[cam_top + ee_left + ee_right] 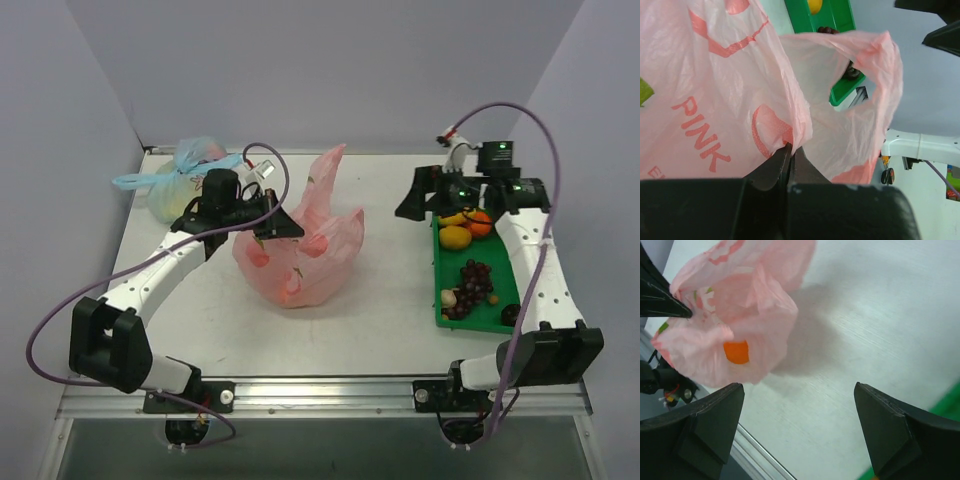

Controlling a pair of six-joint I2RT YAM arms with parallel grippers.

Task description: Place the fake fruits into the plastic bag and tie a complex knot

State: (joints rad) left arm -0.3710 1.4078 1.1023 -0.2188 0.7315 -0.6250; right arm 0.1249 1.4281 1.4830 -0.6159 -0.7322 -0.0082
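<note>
While the left hand pinches the plastic bag, the right hand gapes.

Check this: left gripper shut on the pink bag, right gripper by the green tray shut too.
Not quite: the right gripper, by the green tray, is open, jaws wide apart, as the right wrist view shows. The left gripper is shut on the pink bag.

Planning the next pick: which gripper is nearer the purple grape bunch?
Right. The right gripper hovers open at the far end of the green tray holding the grape bunch; the left gripper, shut on the pink bag, is far to its left.
</note>
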